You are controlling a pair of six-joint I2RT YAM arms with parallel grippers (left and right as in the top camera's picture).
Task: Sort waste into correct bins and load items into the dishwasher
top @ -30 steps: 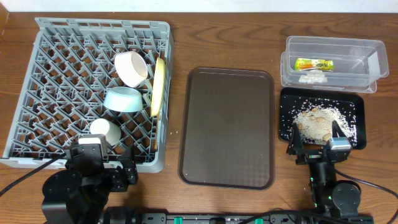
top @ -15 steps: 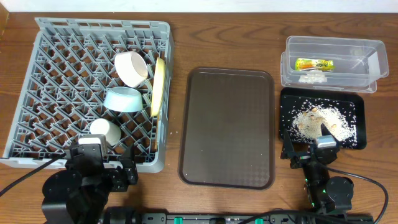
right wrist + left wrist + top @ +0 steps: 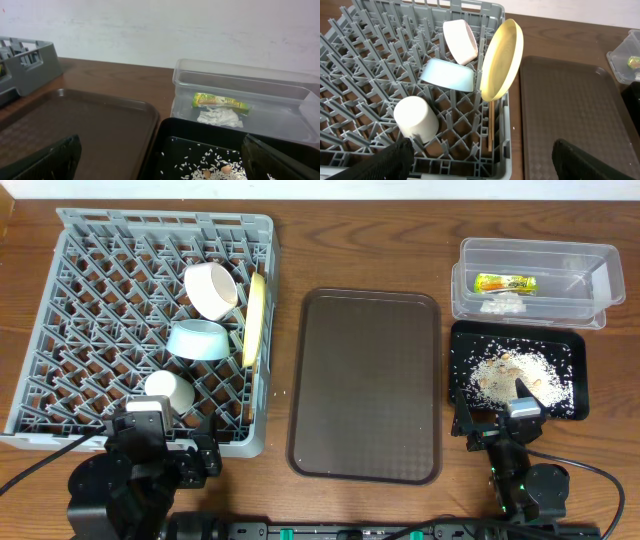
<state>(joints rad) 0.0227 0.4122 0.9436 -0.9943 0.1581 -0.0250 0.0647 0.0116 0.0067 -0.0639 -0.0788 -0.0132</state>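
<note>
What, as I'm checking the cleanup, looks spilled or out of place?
A pale speck lies on the table between the dish rack and brown tray, outside the black tray holding the other rice crumbs.

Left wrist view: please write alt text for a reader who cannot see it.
A grey dish rack holds a yellow plate standing on edge, a white bowl, a light blue bowl, a white cup and chopsticks. A brown tray lies beside it.
</note>
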